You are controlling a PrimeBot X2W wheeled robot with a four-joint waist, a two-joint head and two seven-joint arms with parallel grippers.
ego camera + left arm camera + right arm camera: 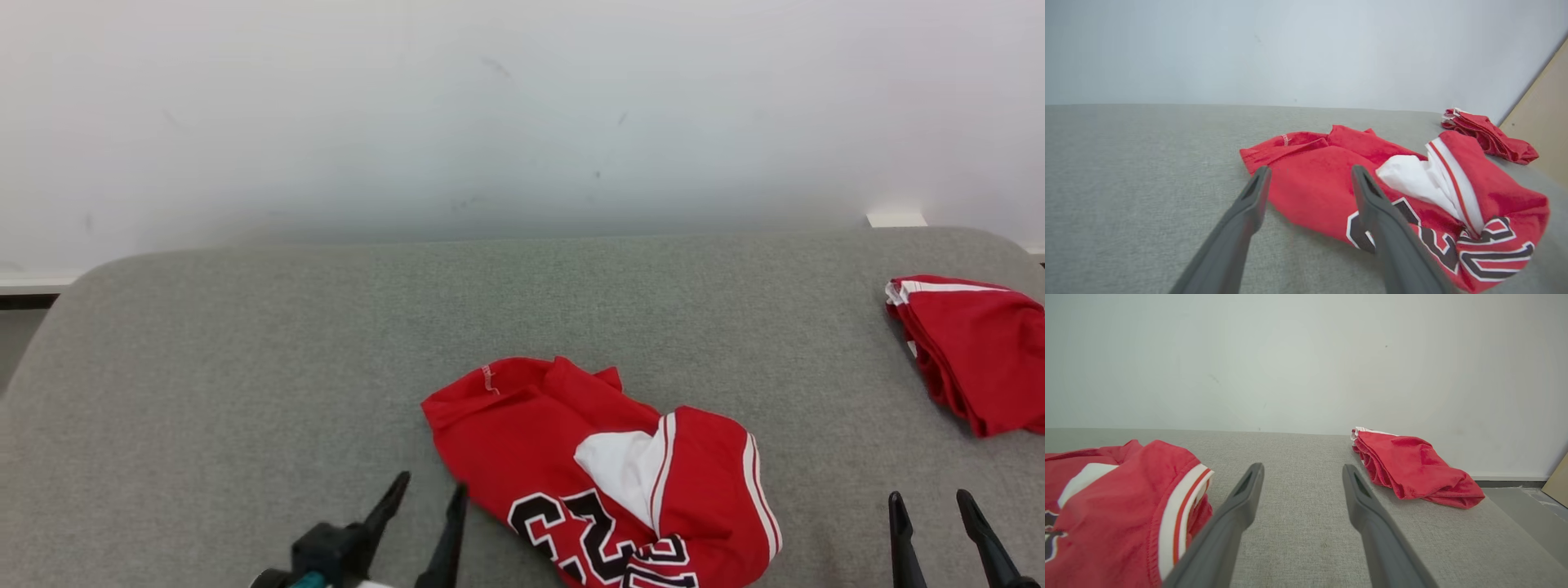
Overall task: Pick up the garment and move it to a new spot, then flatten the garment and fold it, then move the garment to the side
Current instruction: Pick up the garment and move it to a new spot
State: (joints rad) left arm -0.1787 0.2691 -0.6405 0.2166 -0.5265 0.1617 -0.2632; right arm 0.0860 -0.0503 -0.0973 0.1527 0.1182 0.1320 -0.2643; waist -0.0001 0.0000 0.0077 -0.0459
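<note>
The garment (pixel 571 457) is a red jersey with white trim and black numbers, lying crumpled on the grey table near the front middle. It also appears in the left wrist view (pixel 1331 192) and at the left of the right wrist view (pixel 1118 506). My left gripper (pixel 429 490) stands open just left of the jersey's edge, nothing between its fingers (pixel 1306 173). My right gripper (pixel 931 500) is open over bare table to the jersey's right (pixel 1302 469), apart from it.
A second red garment (pixel 971 351) lies folded in a heap at the table's right edge (pixel 1412 465). The grey fabric table top (pixel 245 367) ends at a white wall behind. Bare surface stretches across the left and back.
</note>
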